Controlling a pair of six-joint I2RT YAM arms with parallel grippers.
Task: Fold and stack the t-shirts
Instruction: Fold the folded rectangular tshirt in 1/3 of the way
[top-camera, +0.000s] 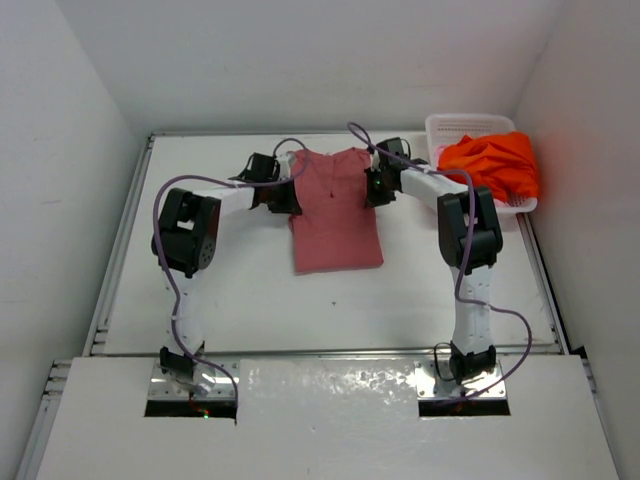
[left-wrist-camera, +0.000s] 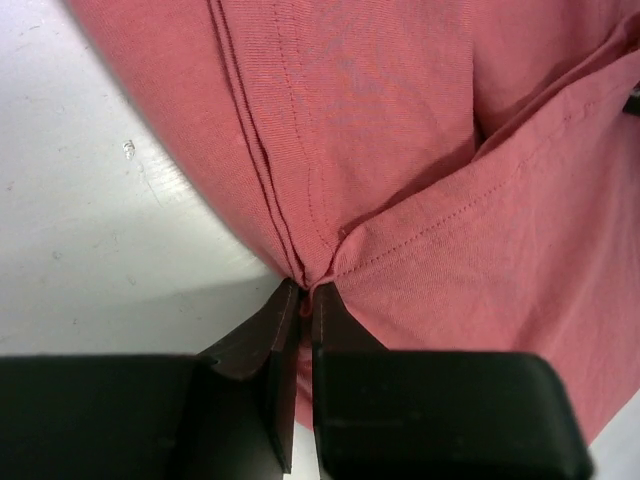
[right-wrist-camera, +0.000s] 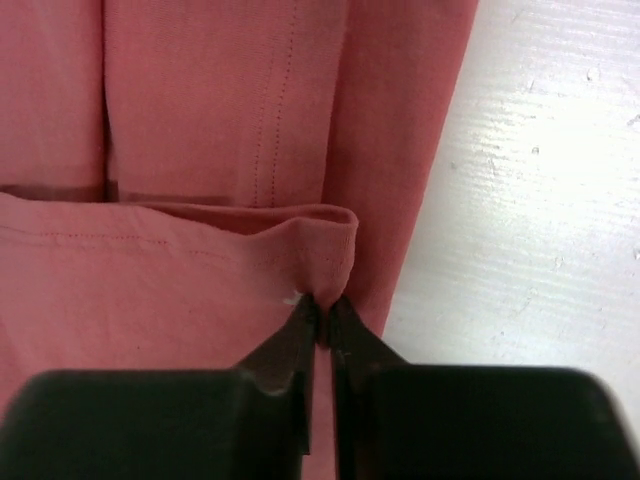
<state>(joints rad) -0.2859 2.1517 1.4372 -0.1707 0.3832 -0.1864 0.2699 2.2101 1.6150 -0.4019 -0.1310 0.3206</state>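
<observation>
Currently the rose-red shirt (top-camera: 337, 215) lies flat in the middle of the table (top-camera: 200, 290), collar toward the far side and sides folded in to make a narrow shape. Our left tool (left-wrist-camera: 305, 293) is clenched on a bunched fold at the shirt's left edge. Our right tool (right-wrist-camera: 322, 312) is clenched on a hemmed fold at its right edge. Farther right we see the orange shirt (top-camera: 495, 165) heaped in a white basket (top-camera: 455, 125) at the far right corner.

white table (top-camera: 250, 300) boxed in by plain white walls (top-camera: 300, 60).
</observation>
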